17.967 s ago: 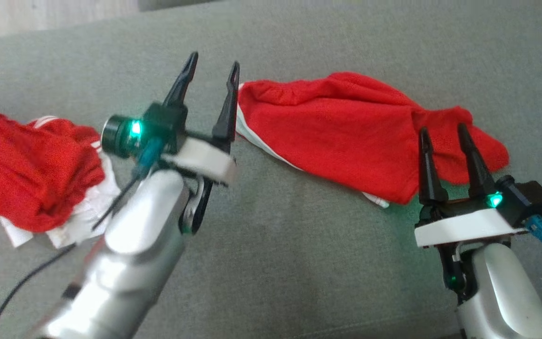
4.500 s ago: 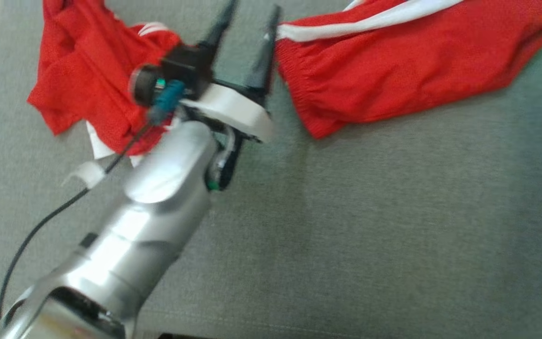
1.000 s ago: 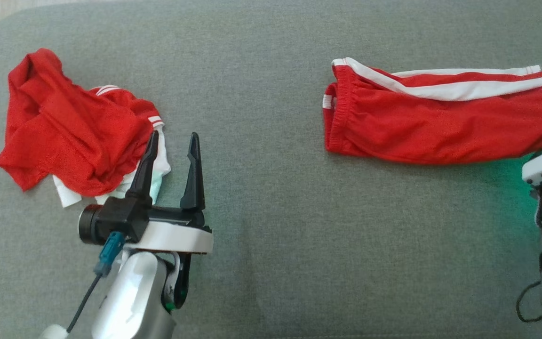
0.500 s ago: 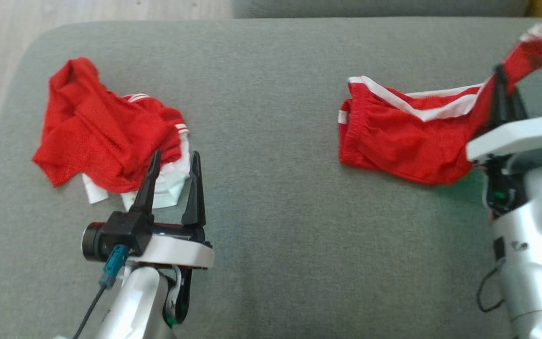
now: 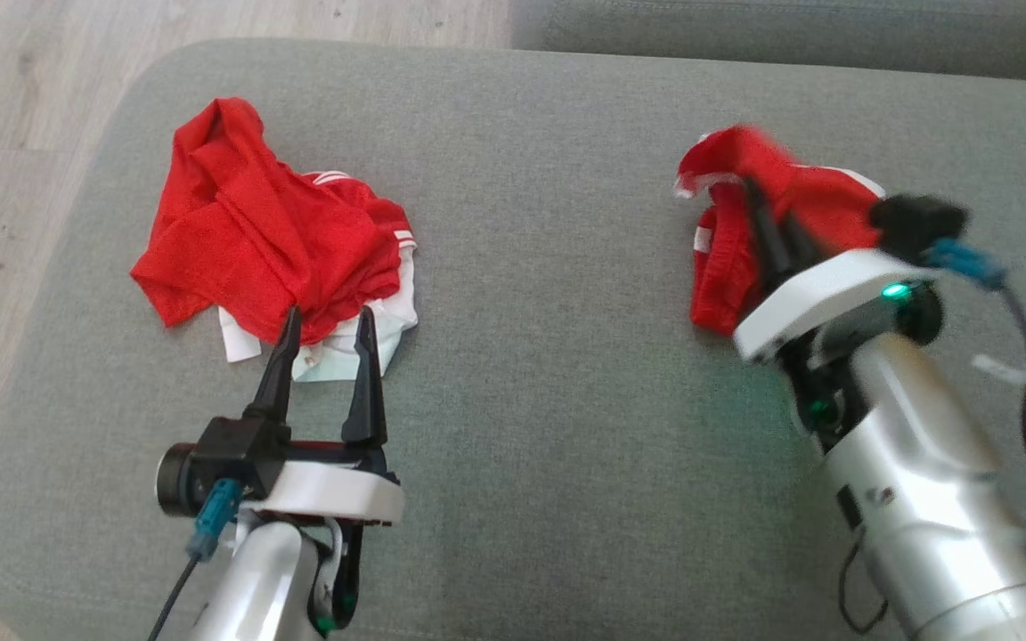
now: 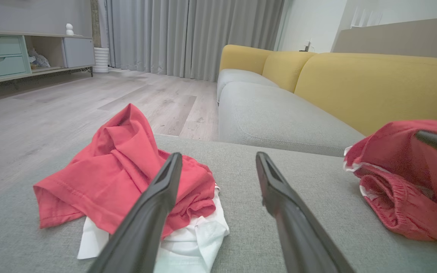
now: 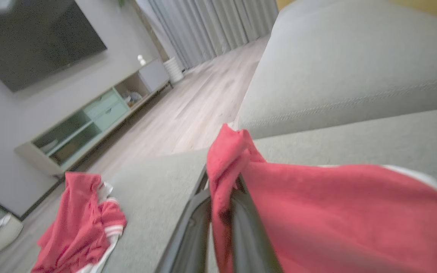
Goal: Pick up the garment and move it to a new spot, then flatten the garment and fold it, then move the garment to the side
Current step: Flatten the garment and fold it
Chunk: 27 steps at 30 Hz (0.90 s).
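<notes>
Head view: risk lies in the thin pinch. With jaws clamped together on one edge of the red shorts [image 5: 720,276], the right gripper [image 5: 767,218] lifts that edge above the right half of the grey cushion [image 5: 549,401]. The cloth could slip free or land bunched, since the rest lies heaped on the cushion. Over the cushion's left half, the left gripper [image 5: 326,320] hangs with jaws wide apart, holding nothing. Its tips sit at the crumpled red-and-white pile [image 5: 255,231], where a snag is possible.
Left wrist view: spread fingers frame part of the pile and bare cushion; whether they touch the pile cannot be told.
Right wrist view: red cloth drapes over the closed fingers.
</notes>
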Motion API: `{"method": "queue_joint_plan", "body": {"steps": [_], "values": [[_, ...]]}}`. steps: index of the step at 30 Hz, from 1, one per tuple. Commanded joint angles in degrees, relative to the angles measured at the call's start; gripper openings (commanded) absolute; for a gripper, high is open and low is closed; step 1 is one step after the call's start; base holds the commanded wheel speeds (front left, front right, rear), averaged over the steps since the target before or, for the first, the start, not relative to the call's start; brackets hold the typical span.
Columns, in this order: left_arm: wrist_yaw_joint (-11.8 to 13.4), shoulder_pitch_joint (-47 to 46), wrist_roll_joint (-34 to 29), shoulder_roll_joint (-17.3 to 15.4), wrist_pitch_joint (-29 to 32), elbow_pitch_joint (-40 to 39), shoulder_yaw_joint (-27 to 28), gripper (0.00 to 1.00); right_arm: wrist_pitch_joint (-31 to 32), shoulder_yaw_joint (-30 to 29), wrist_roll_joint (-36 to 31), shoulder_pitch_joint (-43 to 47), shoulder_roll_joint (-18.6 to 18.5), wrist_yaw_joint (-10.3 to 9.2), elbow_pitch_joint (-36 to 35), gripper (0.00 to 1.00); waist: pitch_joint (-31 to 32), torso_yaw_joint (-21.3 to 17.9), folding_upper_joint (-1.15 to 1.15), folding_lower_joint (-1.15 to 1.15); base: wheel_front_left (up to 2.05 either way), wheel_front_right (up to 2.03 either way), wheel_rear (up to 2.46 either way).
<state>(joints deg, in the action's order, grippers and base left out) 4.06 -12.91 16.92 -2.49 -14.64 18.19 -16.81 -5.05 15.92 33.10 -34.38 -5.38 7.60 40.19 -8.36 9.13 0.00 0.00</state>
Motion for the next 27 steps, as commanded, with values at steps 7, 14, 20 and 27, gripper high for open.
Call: {"method": "queue_joint_plan", "body": {"steps": [7,14,20,27], "values": [[0.7,-1.5,0.3,-0.5,-0.4,-2.2,3.1,1.0,-0.7,11.6,-2.1,0.7,-1.3,-0.11,2.9,0.0,0.8,-0.6,0.0,0.0,0.0,0.0,0.0],[0.7,-1.7,0.2,-0.6,-0.4,-2.5,3.9,1.0,-4.7,16.5,-2.5,-0.6,-1.8,-0.11,6.0,1.0,1.3,-3.0,0.0,0.0,0.0,0.0,0.0],[0.5,-1.7,0.0,-0.5,-0.4,-2.6,3.6,1.0,-8.9,11.2,-3.0,-1.4,-3.5,-0.11,7.5,1.0,2.3,-5.4,0.0,0.0,0.0,0.0,0.0],[0.5,-1.2,0.0,-0.5,-0.4,-3.1,4.0,1.0,-9.9,-2.7,-8.8,3.0,-4.8,-0.11,1.9,1.0,3.2,-8.7,0.0,0.0,0.0,0.0,0.0]]}}
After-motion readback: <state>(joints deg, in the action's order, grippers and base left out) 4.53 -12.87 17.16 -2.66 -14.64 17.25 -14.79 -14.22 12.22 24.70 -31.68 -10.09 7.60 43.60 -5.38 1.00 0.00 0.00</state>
